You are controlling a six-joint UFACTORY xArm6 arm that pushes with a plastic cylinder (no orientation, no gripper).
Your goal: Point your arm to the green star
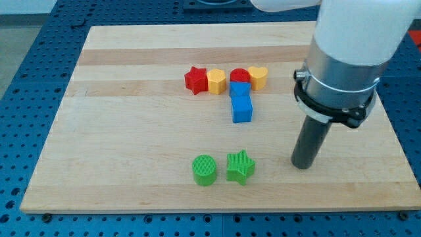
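**Tip on the board, right of the green star**

My tip [303, 164] rests on the wooden board [131, 131] in its near right part. I carry no claw at all, only a dark rod below a grey and white arm body, so there is nothing to release or clench, and the tip touches no block.

The green star [240, 166] lies to the left of my tip, near it but apart, with bare wood between the two. Just beside the star on its left, almost touching, sits a green round block [204, 170]. Both are close to the near edge of the board.

Farther off, toward the far side, two blue blocks stand one behind the other, from near to far. At their far end runs a row of four, left to right: a red star [195, 79], a yellow block [216, 81], a red round block [239, 75] and a yellow heart [258, 76].
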